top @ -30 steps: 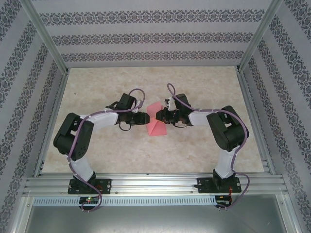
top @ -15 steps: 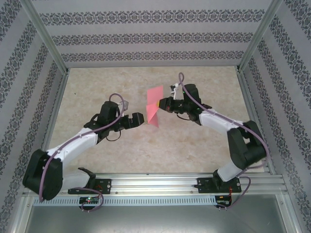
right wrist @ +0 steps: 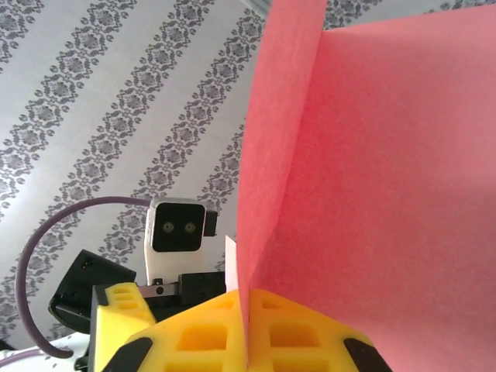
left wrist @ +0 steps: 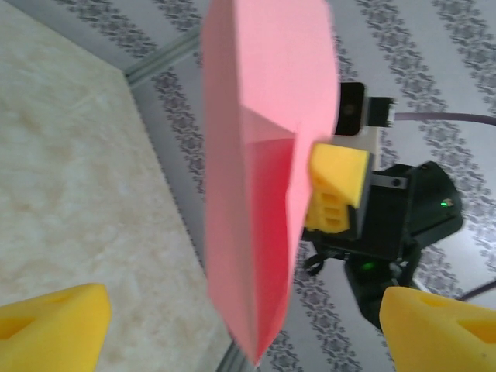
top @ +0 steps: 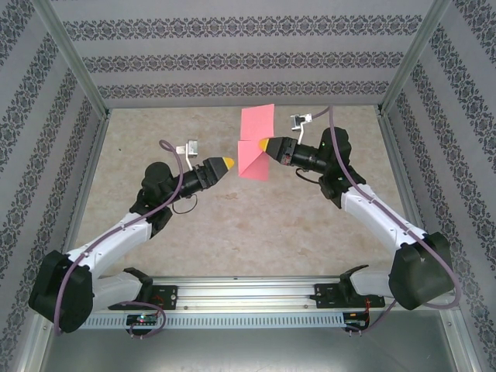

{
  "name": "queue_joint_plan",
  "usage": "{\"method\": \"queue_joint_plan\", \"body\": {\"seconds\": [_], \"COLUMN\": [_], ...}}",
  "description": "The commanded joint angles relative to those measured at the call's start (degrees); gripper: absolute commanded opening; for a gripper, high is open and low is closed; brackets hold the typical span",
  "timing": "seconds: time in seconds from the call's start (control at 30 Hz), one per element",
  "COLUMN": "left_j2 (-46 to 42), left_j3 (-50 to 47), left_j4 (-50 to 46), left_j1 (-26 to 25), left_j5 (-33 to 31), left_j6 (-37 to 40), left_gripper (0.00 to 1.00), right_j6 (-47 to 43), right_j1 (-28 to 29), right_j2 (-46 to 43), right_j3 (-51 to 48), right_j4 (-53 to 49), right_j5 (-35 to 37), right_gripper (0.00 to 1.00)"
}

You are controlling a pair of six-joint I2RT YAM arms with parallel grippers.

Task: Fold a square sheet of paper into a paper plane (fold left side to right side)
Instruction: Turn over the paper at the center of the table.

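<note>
The pink-red sheet of paper hangs in the air above the table, creased into flaps, one flap standing up and a pointed end hanging down. My right gripper is shut on its right edge; in the right wrist view the paper rises straight out from between the pressed yellow fingertips of the right gripper. My left gripper stands open, a little left of the paper and level with its lower half, not touching it. Seen from the left wrist, the paper is ahead of the spread left gripper.
The beige table lies well below both grippers. Patterned walls and metal frame posts close in the back and sides. The left wrist camera faces the right gripper from close by.
Both arms have stretched up and back. The right gripper lifted the paper off the table toward the back wall. The left gripper has opened and drawn away to the paper's left.
</note>
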Motion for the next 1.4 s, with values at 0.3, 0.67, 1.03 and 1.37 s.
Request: {"method": "queue_joint_plan", "body": {"seconds": [0.3, 0.67, 1.03, 1.37], "left_j2": [1.78, 1.49, 1.27, -2.23], "left_j3": [6.55, 6.29, 6.25, 14.51], "left_j4": [6.68, 4.32, -1.57, -42.34], "left_j1": [-5.52, -5.83, -6.28, -11.27], "left_j5": [3.44, 2.82, 1.62, -18.43], "left_j6": [-0.58, 0.25, 3.33, 29.42], "left_gripper": [0.70, 0.35, 0.09, 0.00], "right_j6": [4.78, 4.62, 0.22, -15.93], "right_j1": [3.49, 3.44, 2.73, -3.32], "right_j2": [-1.44, -2.23, -4.45, -13.35], "right_j3": [3.07, 2.91, 3.15, 2.58], "right_j4": [4.67, 4.29, -2.22, -32.70], "right_j5": [-1.15, -1.21, 0.03, 17.65], "right_gripper": [0.04, 0.06, 0.24, 0.62]}}
